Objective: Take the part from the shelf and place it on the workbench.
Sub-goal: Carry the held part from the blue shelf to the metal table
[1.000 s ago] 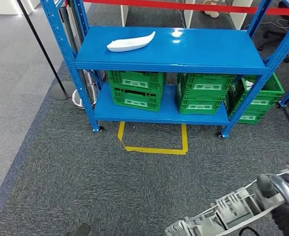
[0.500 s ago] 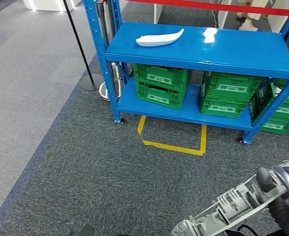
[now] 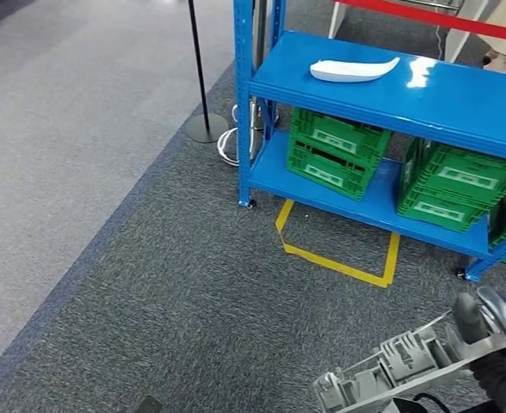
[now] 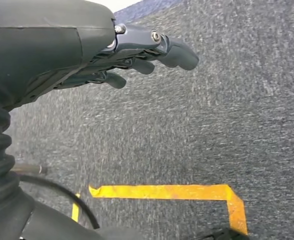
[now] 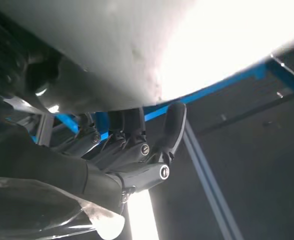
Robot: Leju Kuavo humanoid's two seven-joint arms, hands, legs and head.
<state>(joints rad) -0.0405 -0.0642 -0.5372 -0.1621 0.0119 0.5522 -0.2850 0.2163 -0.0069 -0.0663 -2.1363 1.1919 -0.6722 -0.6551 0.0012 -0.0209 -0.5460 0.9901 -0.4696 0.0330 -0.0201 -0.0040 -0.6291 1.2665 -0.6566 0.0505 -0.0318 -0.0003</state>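
Camera swung left; right hand [image 3: 497,344] seemingly gripping part [image 3: 393,372].

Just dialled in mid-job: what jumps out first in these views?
The blue shelf stands at upper right of the head view, with a white curved part lying on its top board and green crates on the board below. At lower right, the right hand grips a long grey ribbed part held low over the carpet. A yellow taped outline marks the floor in front of the shelf.
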